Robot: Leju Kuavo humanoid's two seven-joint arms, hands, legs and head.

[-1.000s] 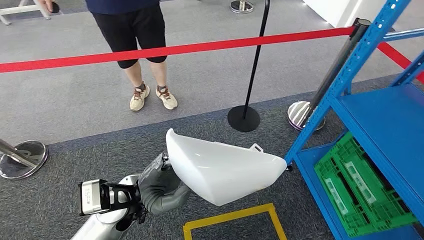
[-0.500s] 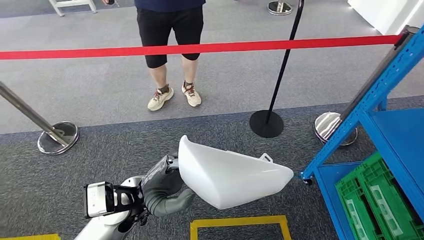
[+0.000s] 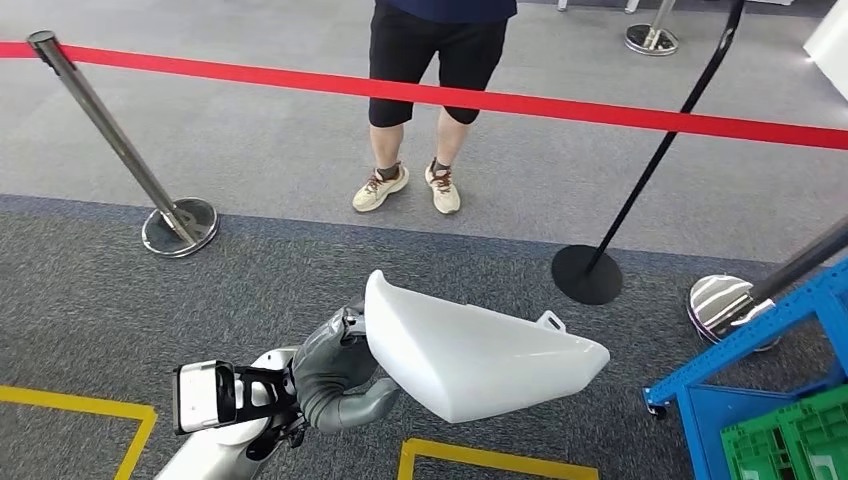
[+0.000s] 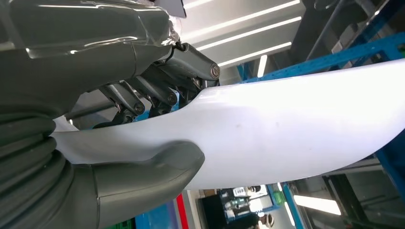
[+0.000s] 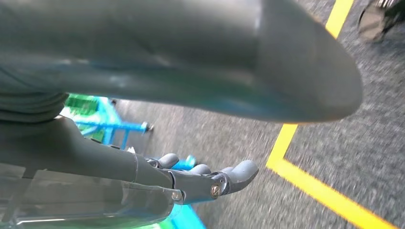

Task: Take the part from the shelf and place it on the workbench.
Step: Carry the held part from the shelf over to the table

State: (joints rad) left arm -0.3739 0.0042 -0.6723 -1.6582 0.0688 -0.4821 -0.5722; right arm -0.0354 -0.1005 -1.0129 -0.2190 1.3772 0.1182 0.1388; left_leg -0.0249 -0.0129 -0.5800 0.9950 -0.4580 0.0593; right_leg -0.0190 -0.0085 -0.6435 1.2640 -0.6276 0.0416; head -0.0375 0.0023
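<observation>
The part (image 3: 480,360) is a large, smooth white shell with a small tab on its far edge. My left hand (image 3: 335,375) grips it at its left end and holds it in the air over the grey carpet. In the left wrist view the thumb (image 4: 148,171) presses one face of the part (image 4: 296,129) and the dark fingers (image 4: 162,93) wrap the other. My right hand (image 5: 191,181) hangs over the floor with its fingers stretched out and nothing in it.
A blue shelf (image 3: 740,370) corner with a green crate (image 3: 790,445) sits at the lower right. A red rope barrier (image 3: 560,105) runs between a silver post (image 3: 110,130) and a black stand (image 3: 586,274). A person (image 3: 420,60) stands behind it. Yellow floor lines (image 3: 500,458) lie below.
The camera has swung left, so the blue shelf has slid almost out at the right and a silver post has come in at the left. The part stays in my left hand.
</observation>
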